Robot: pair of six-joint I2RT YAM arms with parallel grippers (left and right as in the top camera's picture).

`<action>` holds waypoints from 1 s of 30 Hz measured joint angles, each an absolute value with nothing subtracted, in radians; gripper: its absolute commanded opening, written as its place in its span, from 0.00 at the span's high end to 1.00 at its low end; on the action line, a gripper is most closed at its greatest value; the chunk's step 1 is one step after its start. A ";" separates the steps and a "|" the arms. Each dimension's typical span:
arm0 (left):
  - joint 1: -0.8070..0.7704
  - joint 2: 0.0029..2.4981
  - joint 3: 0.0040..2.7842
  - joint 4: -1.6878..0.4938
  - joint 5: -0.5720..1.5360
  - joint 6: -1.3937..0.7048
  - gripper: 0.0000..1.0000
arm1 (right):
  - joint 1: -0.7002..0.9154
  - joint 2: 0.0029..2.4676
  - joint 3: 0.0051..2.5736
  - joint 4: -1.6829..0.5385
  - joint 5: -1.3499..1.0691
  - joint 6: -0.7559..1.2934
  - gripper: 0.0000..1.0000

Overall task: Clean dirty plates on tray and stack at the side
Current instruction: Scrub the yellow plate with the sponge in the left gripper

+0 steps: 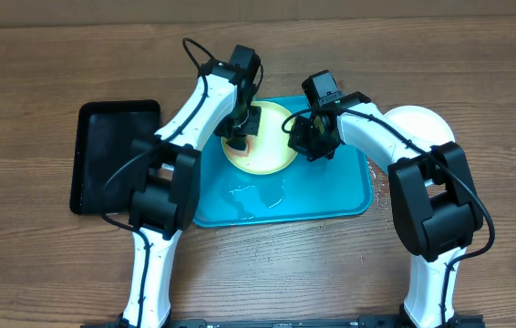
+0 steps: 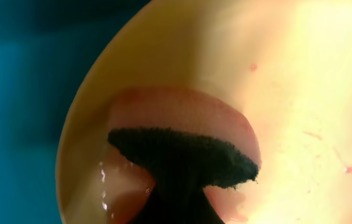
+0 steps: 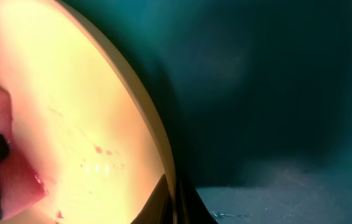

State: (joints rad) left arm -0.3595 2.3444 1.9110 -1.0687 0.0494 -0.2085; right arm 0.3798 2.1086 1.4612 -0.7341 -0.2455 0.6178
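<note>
We keep the left gripper (image 1: 240, 137) clamped on the sponge (image 2: 182, 155), scrubbing firm circles, while the right gripper (image 1: 306, 139) pinches the plate (image 1: 272, 157) rim steady.

No writing, label, brand mark or number can be read in any of the three views. Both wrist close-ups are fairly sharp.
</note>
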 measured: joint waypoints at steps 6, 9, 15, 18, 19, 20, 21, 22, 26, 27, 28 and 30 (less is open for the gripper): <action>-0.340 2.341 1.891 -1.128 0.279 0.009 0.96 | 0.377 2.109 1.458 -0.735 -0.263 0.574 0.96; -0.354 2.346 1.874 -1.127 0.392 0.076 0.96 | 0.376 2.109 1.458 -0.735 -0.267 0.563 0.96; -0.383 2.349 1.871 -0.974 0.369 -0.062 0.96 | 0.376 2.109 1.457 -0.735 -0.267 0.557 0.96; -0.397 2.346 1.874 -0.937 0.270 -0.212 0.96 | 0.376 2.109 1.457 -0.730 -0.267 0.557 0.96; -0.405 2.345 1.880 -0.935 0.217 -0.271 0.96 | 0.376 2.111 1.457 -0.727 -0.268 0.557 0.96; -0.413 2.343 1.887 -0.934 0.143 -0.335 0.96 | 0.376 2.111 1.457 -0.727 -0.271 0.557 0.96; -0.419 2.343 1.893 -0.933 0.073 -0.387 0.96 | 0.376 2.111 1.457 -0.727 -0.273 0.558 0.96; -0.422 2.343 1.896 -0.932 0.007 -0.428 0.96 | 0.376 2.111 1.457 -0.728 -0.274 0.557 0.96; -0.421 2.343 1.900 -0.982 -0.192 -0.526 0.96 | 0.379 2.111 1.457 -0.730 -0.290 0.557 0.96; -0.421 2.343 1.900 -1.010 -0.210 -0.528 0.96 | 0.381 2.112 1.457 -0.730 -0.293 0.556 0.96; -0.420 2.343 1.900 -1.031 -0.217 -0.524 0.96 | 0.386 2.113 1.457 -0.732 -0.300 0.556 0.96; -0.417 2.343 1.900 -1.060 -0.194 -0.466 0.96 | 0.394 2.113 1.457 -0.741 -0.304 0.551 0.96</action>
State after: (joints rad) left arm -0.4171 2.3428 1.8999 -1.0603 -0.1944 -0.4656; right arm 0.3943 2.1132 1.4570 -0.7410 -0.3042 0.5514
